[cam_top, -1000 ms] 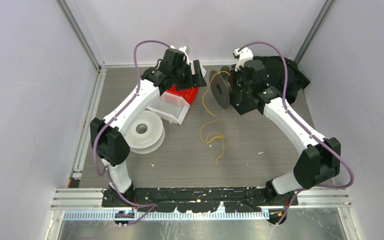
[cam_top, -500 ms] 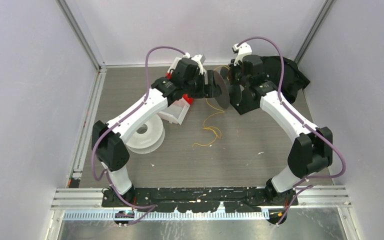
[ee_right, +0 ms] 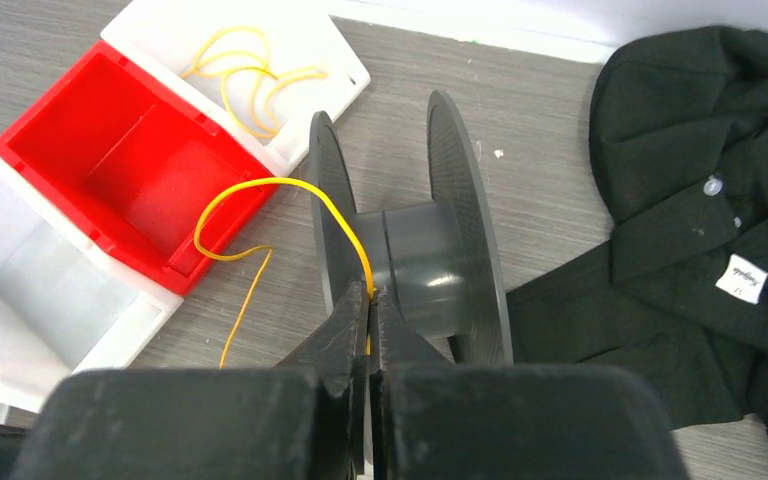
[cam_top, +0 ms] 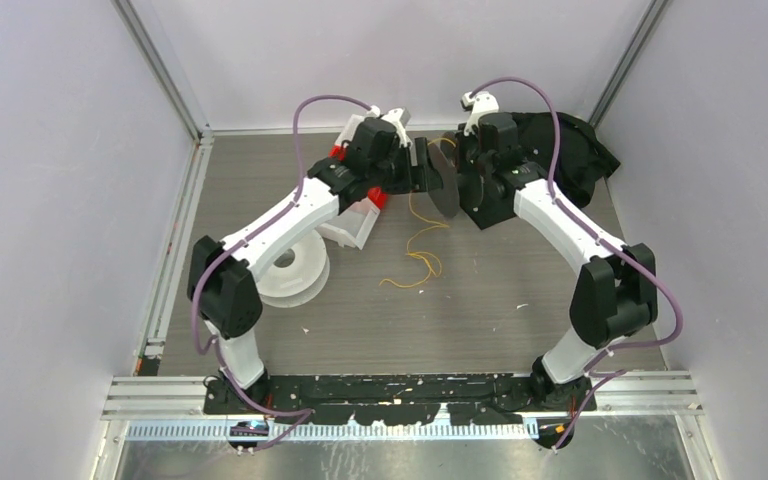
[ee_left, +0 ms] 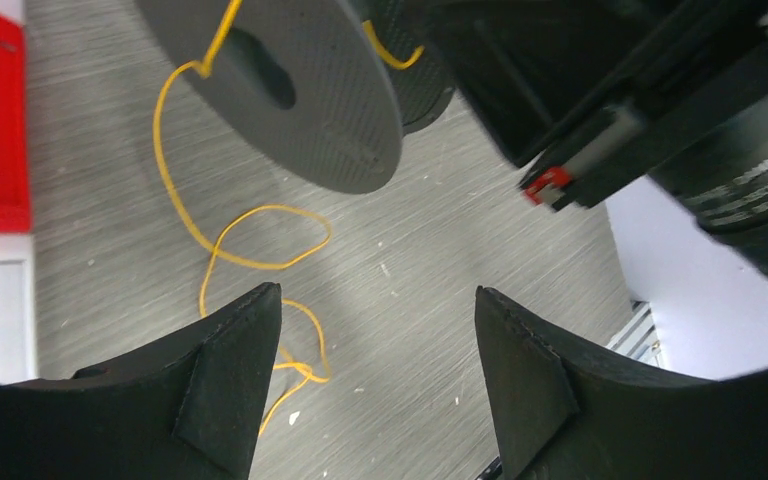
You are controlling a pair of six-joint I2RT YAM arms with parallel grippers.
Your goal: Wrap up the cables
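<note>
Left arm is swinging across. A second ago it was hanging over the bins; now the left claw (ee_left: 378,300) is sitting right at the spool (ee_right: 415,262). The loose tail on the table is drawing up shorter too.

Right claw (ee_right: 370,300) is clenched, pinching the cable (ee_right: 265,182) against the spool hub just ahead of its tips. From there the cable is arching over the flange rim on that claw's left and dropping to the table.

Left claw is released, fingers wide, gripping nothing. The spool flange is facing it straight ahead, and the slack is snaking on the table between flange and fingers, nearer its left finger.

Key relation: we're reading the spool axis as running claw to claw, hub level, flanges upright. The slack is lying crosswise to it, below the flange. The left claw is nearer the slack and free, while the right is busy anchoring. We're judging that the left should feed the slack round the hub.

Also: a red bin (ee_right: 110,170) is lying left of the right claw, with a second cable (ee_right: 245,75) in the white bin (ee_right: 345,70) beyond it. A black garment (ee_right: 700,200) is lying to its right.

Writing: the garment's white tag (ee_right: 745,278) and the white print on the right arm housing are both too small or blurred to read.
</note>
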